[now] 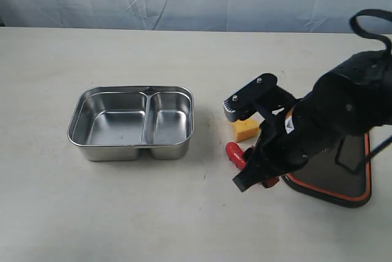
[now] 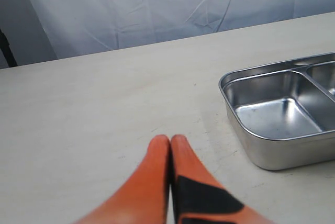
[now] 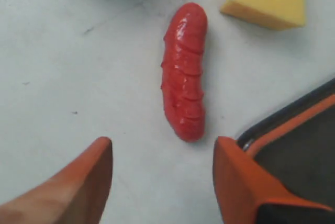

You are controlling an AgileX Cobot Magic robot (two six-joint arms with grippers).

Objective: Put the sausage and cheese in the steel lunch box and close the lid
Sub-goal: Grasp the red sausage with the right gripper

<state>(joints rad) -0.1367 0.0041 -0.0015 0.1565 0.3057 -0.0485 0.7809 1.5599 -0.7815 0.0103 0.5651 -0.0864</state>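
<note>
We take the step in hand to be the sausage pick: it lies on the bench beside the steel lunch box, cheese close by. Our right gripper hangs over it, spread wide and empty; next it must lower astride and close.

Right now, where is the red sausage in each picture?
Exterior view: sausage right of the lunch box, just below the cheese.
Left wrist view: not in it.
Right wrist view: sausage in the middle.
Shared landmark: the cheese by one end, in both those views.
</note>
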